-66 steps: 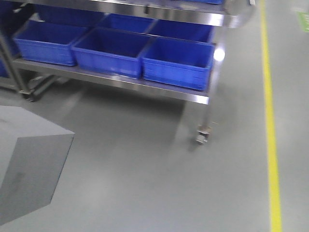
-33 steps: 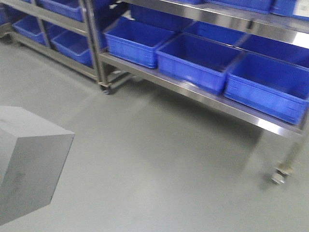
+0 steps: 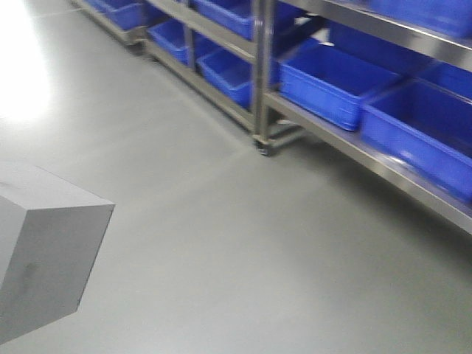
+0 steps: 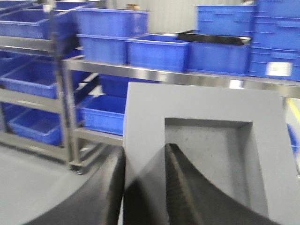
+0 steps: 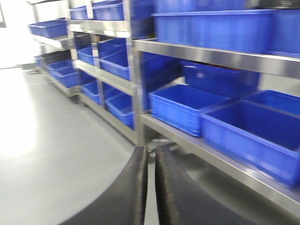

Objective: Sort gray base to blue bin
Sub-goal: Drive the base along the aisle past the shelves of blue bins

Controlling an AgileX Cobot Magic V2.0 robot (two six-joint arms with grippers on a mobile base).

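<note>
The gray base (image 4: 201, 122) fills the left wrist view, its square recess facing the camera. My left gripper (image 4: 144, 151) is shut on the base's left wall, one finger outside and one inside the recess. In the front view the same gray base (image 3: 44, 251) shows at the lower left, held above the floor. A blue bin (image 3: 335, 81) sits among others like it on the lower steel shelf at the right, and a blue bin (image 5: 185, 108) also shows ahead of the right wrist. My right gripper (image 5: 151, 149) is shut on nothing.
Steel wheeled racks (image 3: 258, 74) loaded with blue crates run along the right side and recede to the upper left. A castor (image 3: 263, 147) stands at the rack's foot. Grey floor (image 3: 221, 243) spreads to the left, with bright glare (image 3: 22, 66) at the top left.
The whole view has swung: the racks slid rightward across the front view and more floor and further racks came in at the left. The gray base stays fixed in the lower left.
</note>
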